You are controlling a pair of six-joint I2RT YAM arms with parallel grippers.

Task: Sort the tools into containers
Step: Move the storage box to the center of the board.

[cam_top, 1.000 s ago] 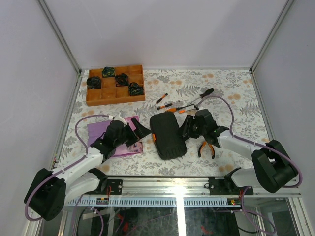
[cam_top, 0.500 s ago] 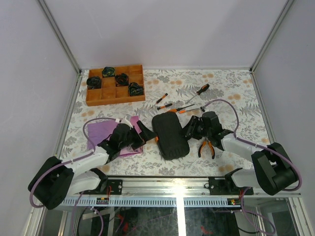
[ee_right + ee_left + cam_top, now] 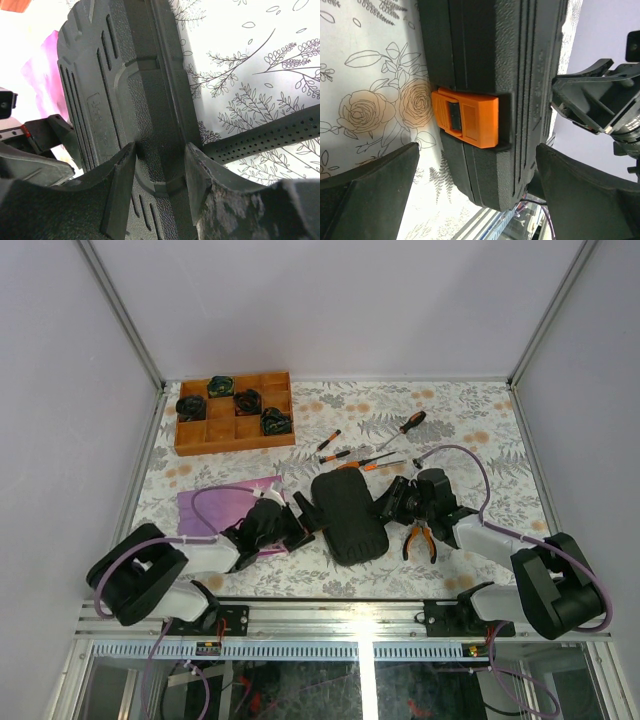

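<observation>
The closed black tool case [image 3: 347, 517] lies at mid-table, its orange latch [image 3: 467, 120] facing left. My left gripper [image 3: 300, 521] stands wide open at that latch side, with its fingers [image 3: 370, 192] to either side of the case's near end [image 3: 500, 165] and apart from it. On the case's right side, my right gripper [image 3: 387, 504] is shut on a raised ridge [image 3: 160, 150]. Orange-handled pliers [image 3: 418, 540] lie right of the case. Several screwdrivers [image 3: 372, 462] lie behind it. A perforated black handle [image 3: 265, 140] lies beside the right fingers.
A brown wooden compartment tray [image 3: 207, 432] holding dark objects stands at the back left. A purple cloth [image 3: 215, 506] lies under my left arm. A metal rail [image 3: 350, 612] runs along the table's near edge.
My left arm has swung right, bringing its open gripper up to the case's latch side. The case and my right gripper have shifted slightly right.
</observation>
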